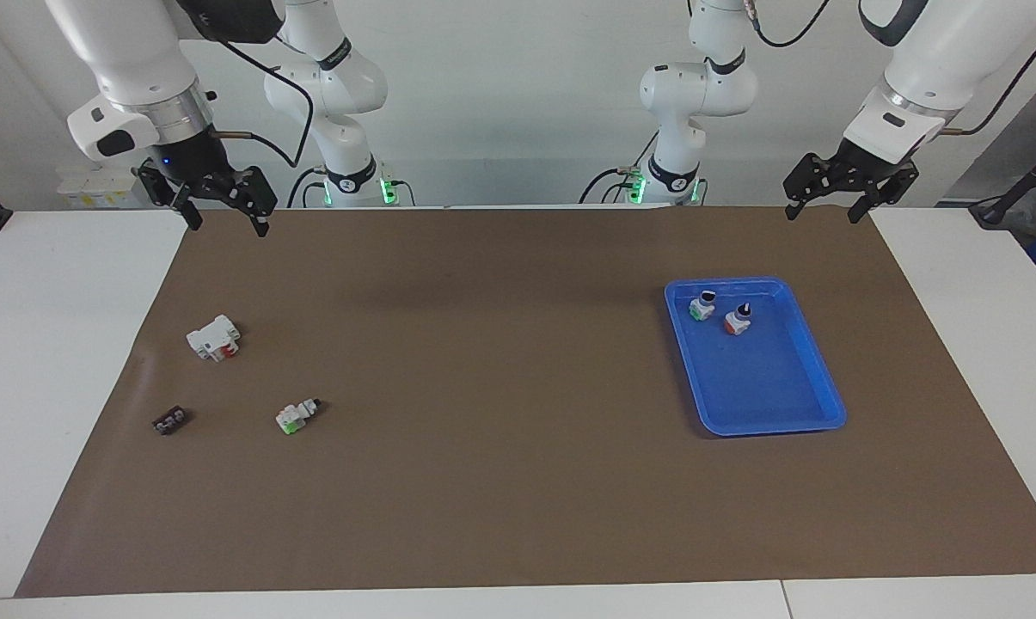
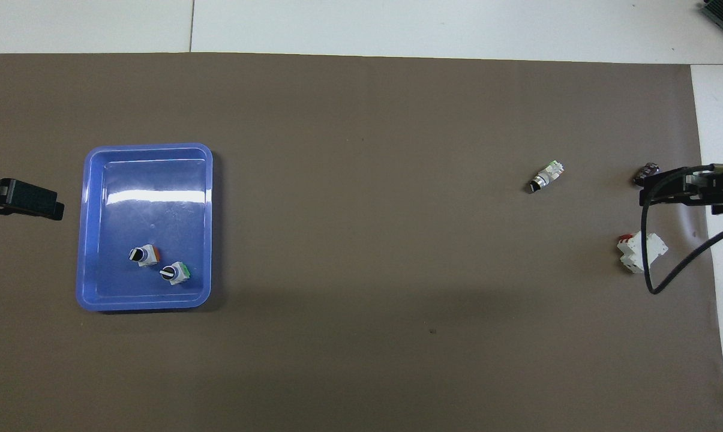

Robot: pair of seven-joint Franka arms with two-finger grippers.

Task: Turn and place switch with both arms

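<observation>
The switch (image 1: 737,321) with the orange band stands upright on its base, black knob up, in the blue tray (image 1: 767,425), at the tray's end nearer the robots; from above the switch (image 2: 144,255) shows its knob. My left gripper (image 1: 822,215) hangs open and empty over the mat at the left arm's end, above and apart from the tray. My right gripper (image 1: 229,225) hangs open and empty over the mat at the right arm's end.
A green-banded switch (image 1: 702,306) stands beside the orange one in the tray. Another green-banded switch (image 1: 297,416) lies on its side on the brown mat (image 1: 500,361). A white block with a red part (image 1: 214,338) and a small dark part (image 1: 170,420) lie near it.
</observation>
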